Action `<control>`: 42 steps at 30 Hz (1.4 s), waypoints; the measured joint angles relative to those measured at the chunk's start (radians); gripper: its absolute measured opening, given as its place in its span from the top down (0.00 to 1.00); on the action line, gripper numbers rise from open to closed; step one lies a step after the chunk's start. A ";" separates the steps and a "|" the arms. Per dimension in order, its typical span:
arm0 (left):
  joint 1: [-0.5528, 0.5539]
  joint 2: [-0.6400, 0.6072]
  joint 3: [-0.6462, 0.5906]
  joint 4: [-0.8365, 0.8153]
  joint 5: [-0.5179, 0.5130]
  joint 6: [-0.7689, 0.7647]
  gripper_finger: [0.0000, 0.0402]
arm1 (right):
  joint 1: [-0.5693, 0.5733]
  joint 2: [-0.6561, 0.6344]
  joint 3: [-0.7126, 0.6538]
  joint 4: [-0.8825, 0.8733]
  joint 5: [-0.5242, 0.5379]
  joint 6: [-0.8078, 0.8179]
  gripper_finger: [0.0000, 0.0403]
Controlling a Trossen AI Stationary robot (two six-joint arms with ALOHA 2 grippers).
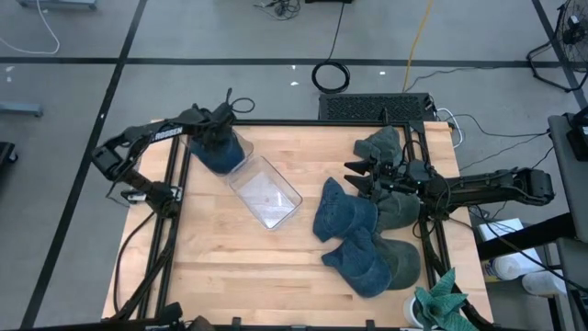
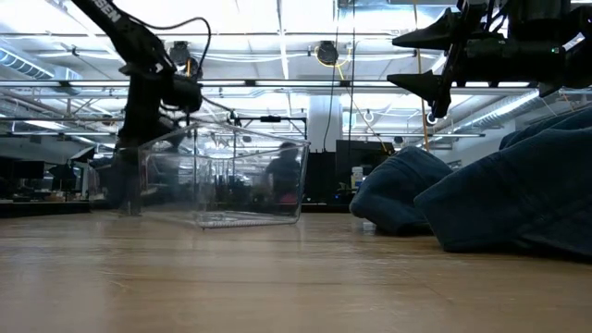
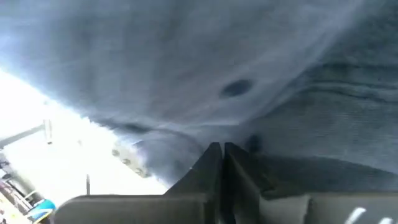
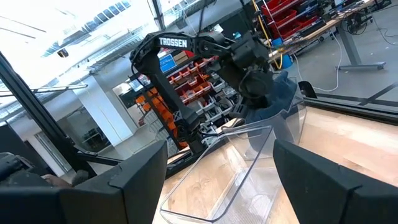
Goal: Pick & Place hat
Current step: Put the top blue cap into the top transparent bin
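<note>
My left gripper [image 1: 217, 127] is shut on a blue denim hat [image 1: 221, 153] at the far-left end of a clear plastic bin [image 1: 267, 193]. In the left wrist view the hat's cloth [image 3: 261, 74] fills the picture above the shut fingers [image 3: 222, 155]. My right gripper [image 1: 358, 176] is open and hovers above a pile of hats by the right edge. Blue hats [image 1: 344, 217] and grey-green hats [image 1: 401, 208] lie there on the table. In the right wrist view my right gripper [image 4: 217, 186] looks at the bin [image 4: 249, 162] and the held hat [image 4: 281, 90]. My left gripper pinches the blue hat's cloth [image 3: 252, 142] between its two shut fingers, coming from above. One layer or several, I cannot tell. The hat hangs below the fingers over the bin's far-left end [image 1: 235, 164]. Whether it rests on the bin does not show.
The bin lies slantwise at the table's middle-left, with bare wood [image 1: 239, 257] near it. More hats lie toward the near-right corner [image 1: 360, 265] and the far-right edge [image 1: 382, 142]. A green potted plant sits at the near-right corner. Black frame rails [image 1: 175, 175] line the table's sides.
</note>
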State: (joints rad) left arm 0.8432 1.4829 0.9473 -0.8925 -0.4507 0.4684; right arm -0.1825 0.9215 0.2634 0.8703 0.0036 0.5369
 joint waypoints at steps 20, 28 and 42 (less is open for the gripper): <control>-0.047 -0.114 0.071 -0.132 0.418 -0.167 0.98 | 0.000 0.000 0.000 0.000 0.000 0.001 0.31; -0.040 0.053 0.072 -0.075 0.403 -0.175 0.98 | 0.000 0.000 0.000 0.000 0.000 0.001 0.31; -0.054 0.242 0.070 -0.068 0.347 -0.185 0.96 | 0.000 0.000 0.000 0.000 0.000 0.001 0.31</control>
State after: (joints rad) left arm 0.7896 1.7247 1.0177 -0.9604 -0.1042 0.2829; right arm -0.1825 0.9215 0.2637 0.8700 0.0032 0.5377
